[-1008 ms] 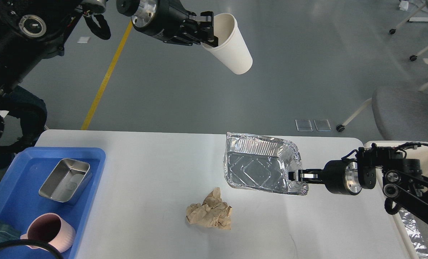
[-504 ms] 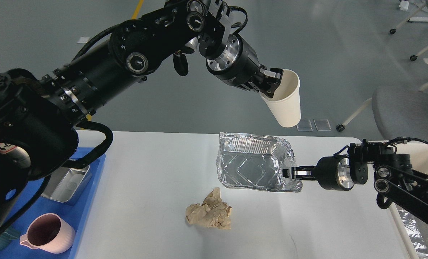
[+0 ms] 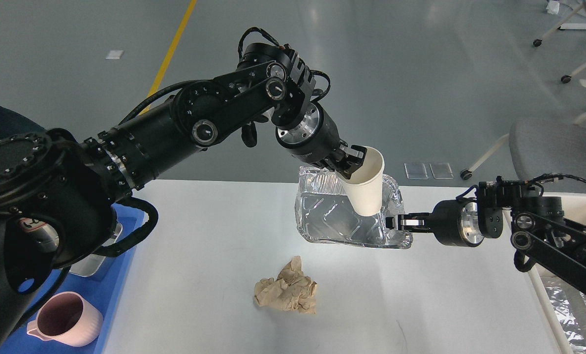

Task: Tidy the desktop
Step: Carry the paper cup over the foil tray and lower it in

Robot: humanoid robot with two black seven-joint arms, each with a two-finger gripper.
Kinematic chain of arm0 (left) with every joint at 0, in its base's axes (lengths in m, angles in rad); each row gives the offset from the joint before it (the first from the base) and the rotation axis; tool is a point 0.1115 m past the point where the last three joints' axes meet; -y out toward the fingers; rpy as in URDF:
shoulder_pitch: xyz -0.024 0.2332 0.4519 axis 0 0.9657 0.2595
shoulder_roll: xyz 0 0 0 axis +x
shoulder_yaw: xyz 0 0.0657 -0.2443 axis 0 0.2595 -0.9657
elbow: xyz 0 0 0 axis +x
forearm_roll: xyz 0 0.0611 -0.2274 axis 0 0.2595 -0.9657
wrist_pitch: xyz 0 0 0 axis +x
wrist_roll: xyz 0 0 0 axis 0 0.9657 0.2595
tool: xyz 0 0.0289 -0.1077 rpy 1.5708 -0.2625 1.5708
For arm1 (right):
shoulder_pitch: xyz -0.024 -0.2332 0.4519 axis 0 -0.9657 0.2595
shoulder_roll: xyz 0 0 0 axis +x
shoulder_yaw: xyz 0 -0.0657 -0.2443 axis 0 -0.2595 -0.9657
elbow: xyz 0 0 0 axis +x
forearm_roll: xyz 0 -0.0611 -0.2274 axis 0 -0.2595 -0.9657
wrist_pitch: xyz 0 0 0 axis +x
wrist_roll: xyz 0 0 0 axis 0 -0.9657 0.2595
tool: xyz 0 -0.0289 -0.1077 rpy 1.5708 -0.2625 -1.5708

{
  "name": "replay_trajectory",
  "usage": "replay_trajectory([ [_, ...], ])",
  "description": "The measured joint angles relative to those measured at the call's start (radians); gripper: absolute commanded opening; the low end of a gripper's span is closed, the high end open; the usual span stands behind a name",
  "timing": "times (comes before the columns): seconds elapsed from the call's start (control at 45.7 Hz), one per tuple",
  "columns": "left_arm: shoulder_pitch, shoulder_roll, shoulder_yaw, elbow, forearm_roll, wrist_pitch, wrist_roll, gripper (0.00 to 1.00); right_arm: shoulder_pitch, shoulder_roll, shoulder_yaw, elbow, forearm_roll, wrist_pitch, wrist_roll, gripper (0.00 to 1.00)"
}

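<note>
The white desktop (image 3: 214, 295) fills the lower view. My left gripper (image 3: 348, 161) is shut on the rim of a white paper cup (image 3: 366, 189) and holds it, tilted, over an aluminium foil tray (image 3: 327, 221). My right gripper (image 3: 396, 222) is shut on the right rim of the foil tray and holds it tilted above the desktop. A crumpled brown paper ball (image 3: 288, 291) lies on the desktop in front of the tray.
A blue plastic tray (image 3: 110, 295) at the left edge holds a pink mug (image 3: 65, 324) and a metal box (image 3: 88, 265), mostly hidden by my left arm. A cream bin (image 3: 568, 305) with foil inside stands at the right edge. A grey chair (image 3: 558, 147) stands behind.
My left arm has swung right and down, bringing the paper cup from high up at the back to just over the foil tray. My right gripper has shifted the foil tray slightly left and back.
</note>
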Motion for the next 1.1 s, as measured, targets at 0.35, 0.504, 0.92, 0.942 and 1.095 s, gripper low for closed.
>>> replay_trajectory([
  [0.35,0.049,-0.036,0.01,0.033,0.009,0.033,0.001,0.0,0.009,0.0,0.002,0.005,0.001,0.001,0.0,0.0],
  [0.504,0.046,-0.047,0.007,0.089,0.005,0.042,-0.004,0.0,0.01,0.0,0.003,0.007,0.0,0.005,0.0,0.0],
  [0.92,0.043,-0.062,0.005,0.108,-0.005,0.122,-0.006,0.36,0.01,0.008,0.003,0.01,0.002,0.006,0.001,0.0],
  [0.942,0.043,-0.063,0.005,0.108,-0.006,0.128,-0.005,0.39,0.01,0.007,0.003,0.011,0.002,0.006,0.001,0.0],
  [1.095,0.043,-0.079,0.003,0.108,-0.009,0.178,-0.003,0.59,0.01,0.001,0.003,0.019,0.002,0.006,0.001,0.0],
])
